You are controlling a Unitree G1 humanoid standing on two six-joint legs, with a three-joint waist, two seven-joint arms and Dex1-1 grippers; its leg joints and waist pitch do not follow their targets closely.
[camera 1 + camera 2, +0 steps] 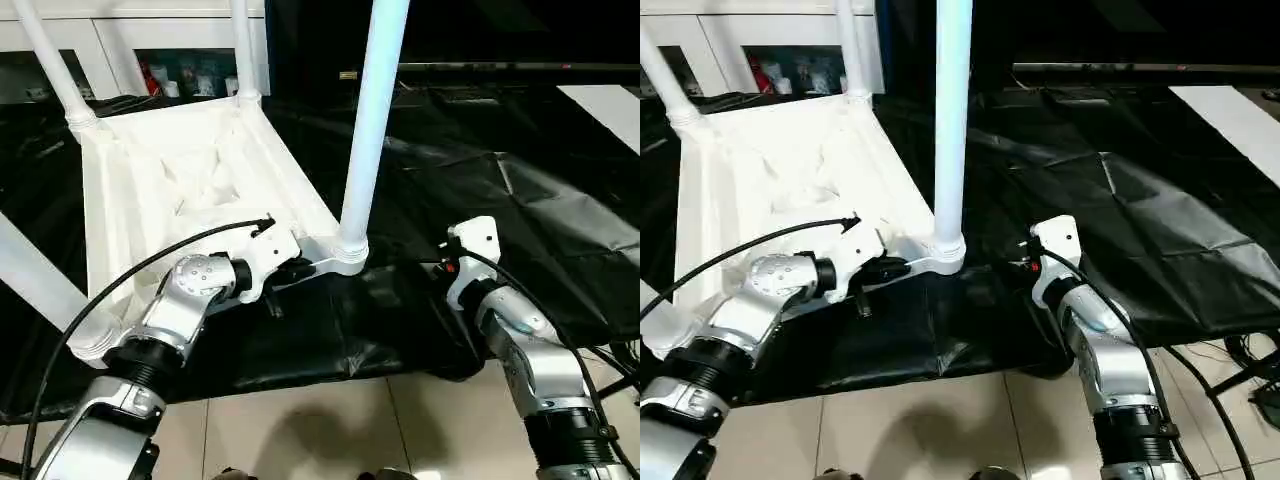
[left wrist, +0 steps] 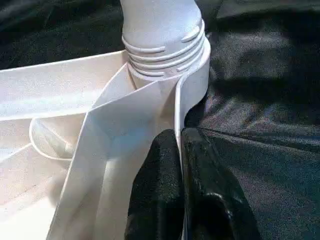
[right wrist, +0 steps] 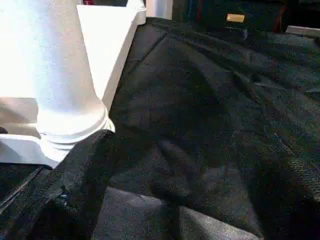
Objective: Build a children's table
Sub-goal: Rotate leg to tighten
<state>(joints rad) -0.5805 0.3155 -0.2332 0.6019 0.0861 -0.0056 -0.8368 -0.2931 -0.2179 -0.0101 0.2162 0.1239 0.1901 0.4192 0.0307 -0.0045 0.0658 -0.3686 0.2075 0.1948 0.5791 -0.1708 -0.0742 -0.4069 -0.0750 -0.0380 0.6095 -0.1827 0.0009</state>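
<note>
Pinching the tabletop (image 1: pixel 150 190) rim with our left gripper (image 2: pixel 179 150) steadies it, while our right gripper (image 1: pixel 470 262) hangs spread beside the leg (image 1: pixel 368 130).

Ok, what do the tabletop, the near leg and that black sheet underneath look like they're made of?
Tabletop: white moulded plastic by the look, with thin ribs and a slight sheen. Near leg: the same white plastic, smooth, with moulded rings at its base. Black sheet: probably thin plastic film or coated fabric; it creases and glints, but I can't tell which. The left gripper pinches the tabletop's thin edge wall.
</note>
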